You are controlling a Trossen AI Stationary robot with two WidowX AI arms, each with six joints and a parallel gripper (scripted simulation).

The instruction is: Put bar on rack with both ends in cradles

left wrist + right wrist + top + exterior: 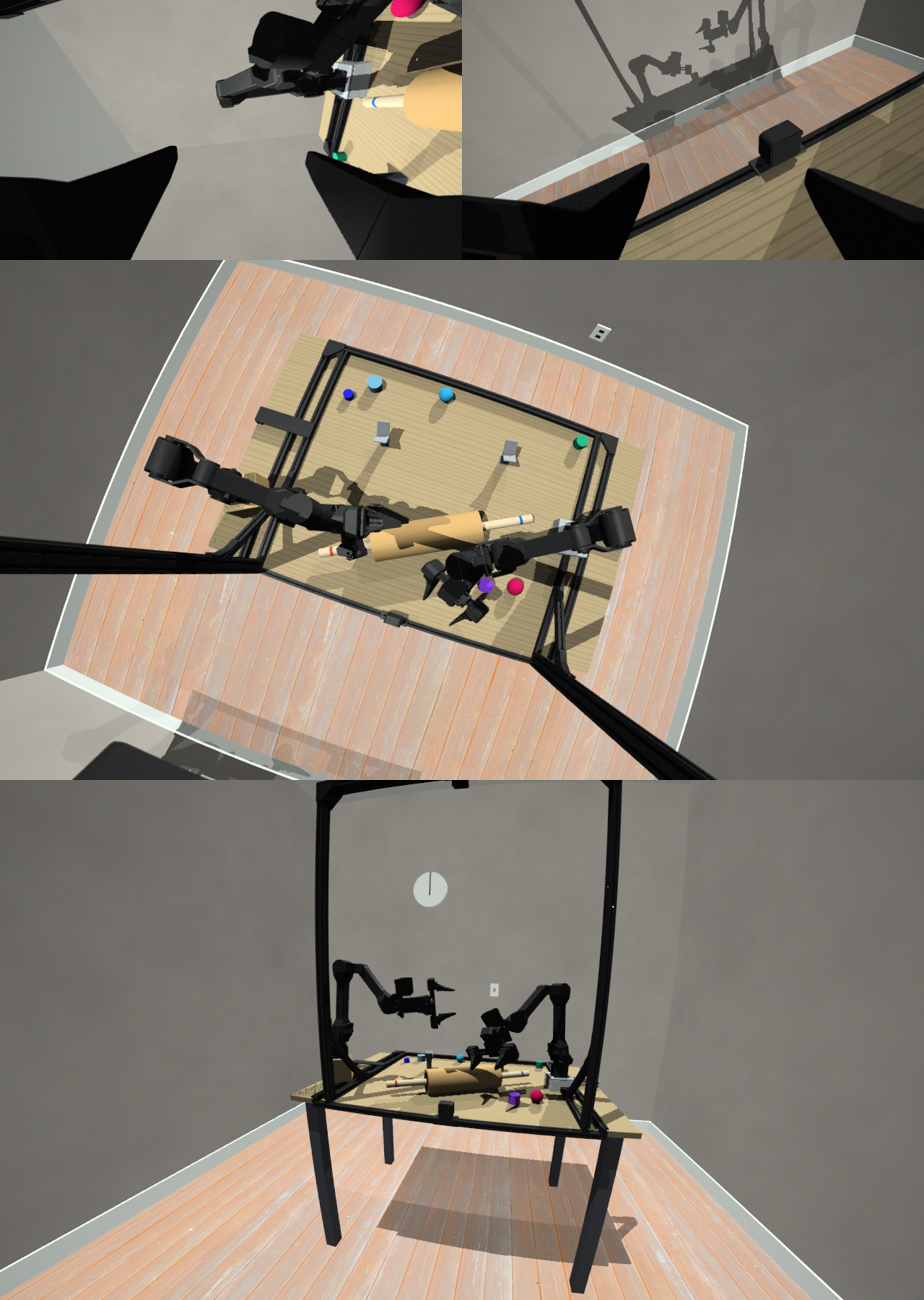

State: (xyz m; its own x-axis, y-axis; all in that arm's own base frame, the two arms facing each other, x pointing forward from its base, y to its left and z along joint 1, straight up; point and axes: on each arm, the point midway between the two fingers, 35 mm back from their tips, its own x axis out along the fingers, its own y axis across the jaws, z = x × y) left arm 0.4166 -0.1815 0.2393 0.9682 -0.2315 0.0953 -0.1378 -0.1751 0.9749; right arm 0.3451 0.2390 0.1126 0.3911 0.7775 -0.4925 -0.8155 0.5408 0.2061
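Note:
The bar [426, 536], a thick tan roller with thin pale handles, lies flat on the table, well in front of the rack. One handle has a red ring and the other a blue ring. It also shows in the exterior view [462, 1080] and the left wrist view [433, 105]. The rack is two grey cradle posts [382, 432] [510, 451], both empty. My left gripper [442, 1004] is open and empty, high above the bar's red-ringed end. My right gripper [487, 1062] is open and empty, well above the table in front of the bar's blue-ringed half.
A purple cylinder [486, 585] and a red ball [515, 586] lie close beside the right gripper. Two blue balls [348, 393] [446, 394], a light blue cylinder [375, 382] and a green cylinder [581, 441] stand along the back. A black frame [303, 421] rims the table.

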